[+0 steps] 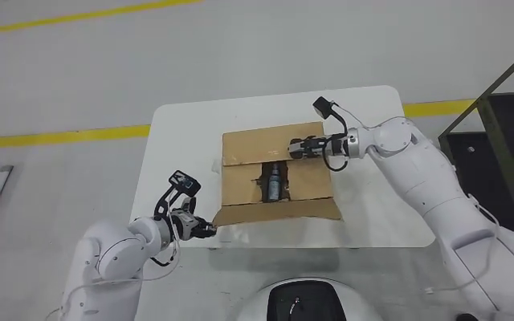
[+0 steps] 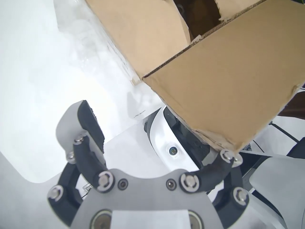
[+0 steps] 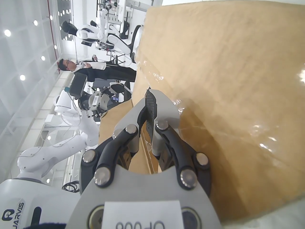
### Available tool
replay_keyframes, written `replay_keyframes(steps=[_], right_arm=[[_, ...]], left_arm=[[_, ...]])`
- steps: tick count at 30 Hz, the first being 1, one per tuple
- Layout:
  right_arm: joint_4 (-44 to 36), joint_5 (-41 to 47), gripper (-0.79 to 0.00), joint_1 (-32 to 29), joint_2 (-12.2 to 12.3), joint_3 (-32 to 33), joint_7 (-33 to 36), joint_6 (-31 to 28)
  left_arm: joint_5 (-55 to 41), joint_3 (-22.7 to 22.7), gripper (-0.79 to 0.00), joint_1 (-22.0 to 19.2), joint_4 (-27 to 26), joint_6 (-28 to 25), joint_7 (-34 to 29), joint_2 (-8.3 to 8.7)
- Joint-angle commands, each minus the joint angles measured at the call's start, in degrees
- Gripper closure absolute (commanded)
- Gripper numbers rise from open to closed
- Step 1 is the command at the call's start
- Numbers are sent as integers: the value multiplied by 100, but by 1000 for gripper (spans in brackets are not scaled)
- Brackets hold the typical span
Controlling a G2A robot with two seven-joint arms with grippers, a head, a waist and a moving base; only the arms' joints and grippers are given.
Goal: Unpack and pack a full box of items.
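My right hand (image 1: 299, 148) rests shut on the far flap (image 1: 265, 143) of the box (image 1: 315, 181), apparently to hold it down, while my left hand (image 1: 209, 229) sits open at the near flap (image 1: 277, 212) corner.

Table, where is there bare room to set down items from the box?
Bare table left of the box, another patch to its right, a strip behind it. Crowded at the near edge: flap and left gripper.

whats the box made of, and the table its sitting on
Cardboard box: corrugated board, matte brown; fluting shows along its cut flap edge, and glossy clear tape runs across one flap. Table: smooth white top, perhaps laminate or painted.
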Motion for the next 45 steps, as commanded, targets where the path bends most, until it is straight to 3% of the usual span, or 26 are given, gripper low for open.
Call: replay_keyframes(steps=[1, 7, 15, 24, 38, 43, 45], right_arm=[[-12, -43, 0, 38, 16, 14, 15, 11], [-91, -97, 0, 163, 89, 152, -31, -33], [-344, -98, 0, 194, 219, 412, -133, 36], [-642, 283, 0, -180, 120, 166, -188, 210], [-192, 234, 0, -293, -64, -279, -477, 367], [-101, 266, 0, -246, -85, -289, -497, 378], [-80, 263, 0, -229, -88, -290, -496, 362]], left_arm=[[17, 71, -785, -147, 85, 100, 107, -2], [45, 297, -785, -528, 320, 424, 370, -13], [731, 1026, -785, -1155, 927, 741, 777, -76], [1798, 1792, -785, -1525, 1565, 803, 974, -142], [1284, 1439, -785, -1571, 1349, 904, 1044, -128], [1951, 1315, -785, -1617, 1312, 887, 1392, -90], [2691, 1345, -785, -1596, 1224, 772, 1600, -58]])
